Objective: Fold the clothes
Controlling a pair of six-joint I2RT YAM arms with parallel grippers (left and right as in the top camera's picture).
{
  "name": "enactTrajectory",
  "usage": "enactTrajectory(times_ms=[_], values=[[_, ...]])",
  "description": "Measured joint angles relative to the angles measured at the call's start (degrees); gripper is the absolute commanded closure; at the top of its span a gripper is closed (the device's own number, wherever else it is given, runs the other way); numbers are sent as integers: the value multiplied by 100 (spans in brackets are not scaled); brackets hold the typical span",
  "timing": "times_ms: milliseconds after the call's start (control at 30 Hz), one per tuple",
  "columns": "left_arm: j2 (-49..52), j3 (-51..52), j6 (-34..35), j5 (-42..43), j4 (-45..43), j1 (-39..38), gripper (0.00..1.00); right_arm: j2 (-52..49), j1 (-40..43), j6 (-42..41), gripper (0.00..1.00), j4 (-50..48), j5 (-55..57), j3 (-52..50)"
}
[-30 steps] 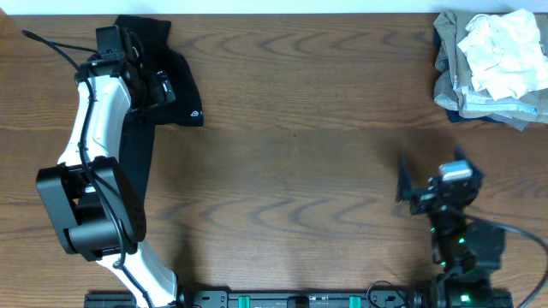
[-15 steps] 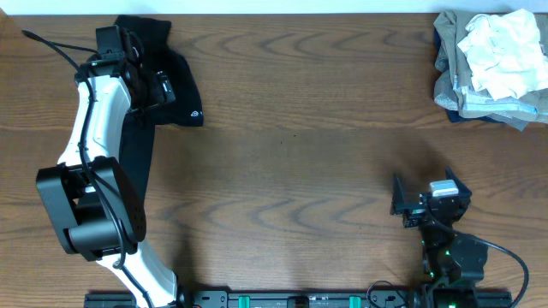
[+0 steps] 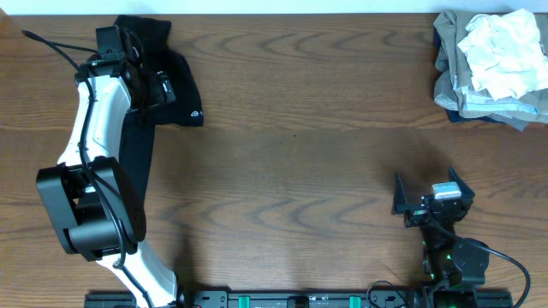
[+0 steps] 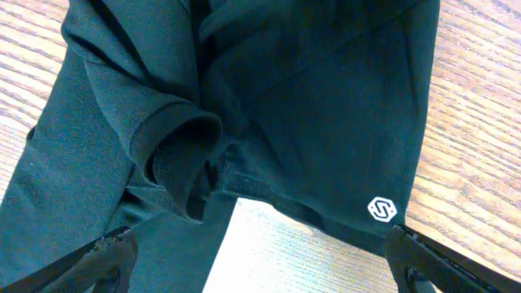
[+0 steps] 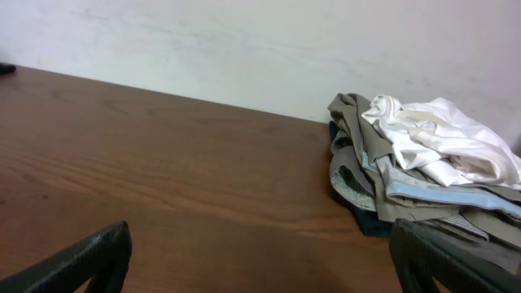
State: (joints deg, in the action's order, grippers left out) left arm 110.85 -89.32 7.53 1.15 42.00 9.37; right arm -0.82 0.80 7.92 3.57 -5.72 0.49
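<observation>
Spread wide, the left gripper point(image 4: 256, 259) hovers over the crumpled black knit garment point(image 4: 309, 122) at the far-left edge of the brown wooden table point(image 3: 300, 128), likely lining up a pinch. The right gripper point(image 5: 260, 256), also wide and empty, faces the far-right heap of white and grey clothes point(image 5: 423, 163).

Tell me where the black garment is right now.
In the overhead view, the black garment lies at the far-left corner of the table, partly under the left arm.

The left arm point(image 3: 86, 137) stretches from the near edge of the table point(image 3: 300, 128) to its far-left corner, left gripper point(image 3: 163, 87) spread wide. The right arm point(image 3: 454, 257) sits folded by the near-right corner, right gripper point(image 3: 428, 192) likewise parted.
</observation>
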Motion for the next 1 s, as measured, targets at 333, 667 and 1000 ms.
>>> enactTrajectory(times_ms=[333, 667, 1000], values=[[-20, 0, 0, 0, 79, -2, 2, 0, 0, 0, 1, 0, 0, 0], [-2188, 109, 0, 2, 101, -11, 2, 0, 0, -2, 1, 2, 2, 0], [-4671, 109, 0, -4, 402, -11, 2, 0, 0, 0, 1, 2, 7, 0]])
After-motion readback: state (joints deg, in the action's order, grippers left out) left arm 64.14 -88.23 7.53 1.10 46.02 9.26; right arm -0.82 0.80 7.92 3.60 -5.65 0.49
